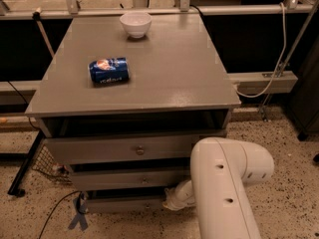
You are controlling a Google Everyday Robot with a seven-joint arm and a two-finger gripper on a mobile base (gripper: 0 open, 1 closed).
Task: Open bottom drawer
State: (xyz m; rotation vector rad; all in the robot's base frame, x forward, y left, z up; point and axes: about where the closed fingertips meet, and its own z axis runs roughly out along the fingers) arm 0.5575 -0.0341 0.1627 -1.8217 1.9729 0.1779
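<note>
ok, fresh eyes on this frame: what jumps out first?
The big white robot arm fills the lower right foreground, its gripper down at the right end of the bottom drawer. On the grey cabinet top a blue can lies on its side at left, with a white bowl near the back edge.

A grey table (164, 86) carries a white bowl (135, 23) near its far edge and a blue drink can (108, 70) lying on its side, well apart from the bowl. Under the top sit the top drawer (114, 150), the middle drawer (124, 179) and the bottom drawer (122, 204), just above the speckled floor (289, 193). The white arm (224, 188) reaches down at the right, its claw (169, 202) at the bottom drawer's right end.
</note>
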